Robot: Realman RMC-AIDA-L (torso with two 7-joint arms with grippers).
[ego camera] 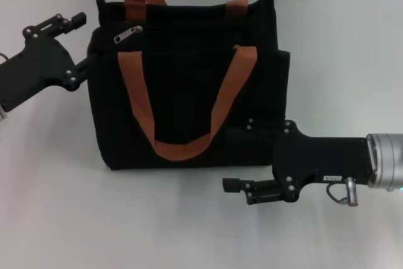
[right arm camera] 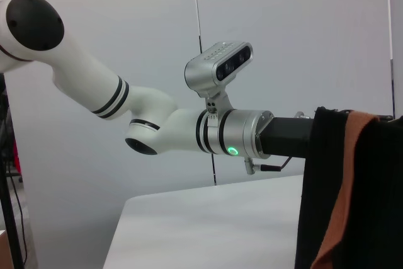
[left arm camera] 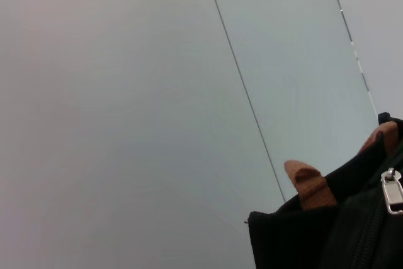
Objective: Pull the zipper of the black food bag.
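Left gripper (ego camera: 68, 20): part open, empty, left of bag (ego camera: 189, 86). Right gripper (ego camera: 234, 185): open. Bag soft; take the small, stiff zipper (ego camera: 128, 33) tab.

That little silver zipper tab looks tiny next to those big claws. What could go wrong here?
The zipper tab lies flat on the black food bag, so a claw could slip off it or pinch fabric instead. The left claw at the bag's upper corner and the right claw near its lower edge may not steady the bag, which could slide. An orange handle could snag.
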